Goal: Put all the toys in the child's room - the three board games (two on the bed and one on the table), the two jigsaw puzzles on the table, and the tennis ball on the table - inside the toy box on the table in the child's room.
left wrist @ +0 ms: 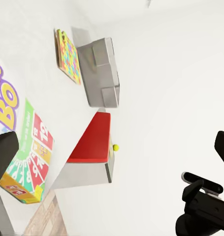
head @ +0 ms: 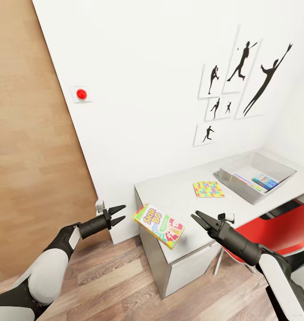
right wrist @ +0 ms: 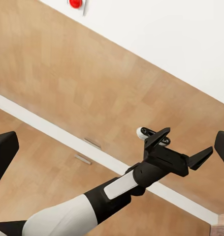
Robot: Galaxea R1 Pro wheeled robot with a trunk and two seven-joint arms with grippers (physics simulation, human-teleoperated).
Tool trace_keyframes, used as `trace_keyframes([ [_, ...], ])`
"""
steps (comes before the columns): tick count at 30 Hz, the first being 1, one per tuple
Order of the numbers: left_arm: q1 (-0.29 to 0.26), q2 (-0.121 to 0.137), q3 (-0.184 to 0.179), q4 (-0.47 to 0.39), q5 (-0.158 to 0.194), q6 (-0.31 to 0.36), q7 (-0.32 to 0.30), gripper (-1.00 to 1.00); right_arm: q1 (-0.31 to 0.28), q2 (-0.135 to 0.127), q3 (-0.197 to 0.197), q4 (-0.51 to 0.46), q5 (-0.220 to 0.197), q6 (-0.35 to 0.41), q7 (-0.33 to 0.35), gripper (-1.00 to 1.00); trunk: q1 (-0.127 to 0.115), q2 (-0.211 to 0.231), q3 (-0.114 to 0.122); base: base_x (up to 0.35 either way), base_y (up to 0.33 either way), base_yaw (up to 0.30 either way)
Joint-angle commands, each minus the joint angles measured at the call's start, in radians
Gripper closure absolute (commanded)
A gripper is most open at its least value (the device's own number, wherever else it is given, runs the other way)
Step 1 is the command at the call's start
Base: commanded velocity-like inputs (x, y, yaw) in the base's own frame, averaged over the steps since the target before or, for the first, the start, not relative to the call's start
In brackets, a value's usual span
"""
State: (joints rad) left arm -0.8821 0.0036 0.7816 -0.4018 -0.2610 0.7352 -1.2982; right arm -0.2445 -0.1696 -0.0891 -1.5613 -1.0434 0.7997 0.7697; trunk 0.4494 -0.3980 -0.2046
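We see open air between left gripper (head: pixel 120 214) and Skip-Bo box (head: pixel 159 226) at three o'clock; wall (head: pixel 138 89) blocks twelve.

Child's room — toy box (head: pixel 241 185), silhouette pictures (head: pixel 241 84)

Desk (head: pixel 178 187) top: matt pale grey, smooth. Floor (head: pixel 125 285): wood plank. Skip-Bo box (head: pixel 159 225): glossy printed card. Chair (head: pixel 277 232): smooth red.
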Motion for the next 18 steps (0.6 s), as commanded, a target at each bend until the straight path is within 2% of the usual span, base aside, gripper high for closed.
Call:
trace_keyframes([
  [1,-0.002,-0.001,0.008,0.000,-0.011,0.010,-0.007,-1.00,-0.001,0.000,-0.001,0.000,-0.003,0.006,0.000,-1.00,0.001,-0.002,-0.002,0.000,0.188,-0.011],
  [18,-0.002,-0.001,0.008,0.000,-0.009,0.012,-0.007,-1.00,-0.001,0.006,0.000,0.000,-0.001,0.006,0.000,-1.00,0.001,-0.002,-0.002,0.000,0.027,-0.002],
])
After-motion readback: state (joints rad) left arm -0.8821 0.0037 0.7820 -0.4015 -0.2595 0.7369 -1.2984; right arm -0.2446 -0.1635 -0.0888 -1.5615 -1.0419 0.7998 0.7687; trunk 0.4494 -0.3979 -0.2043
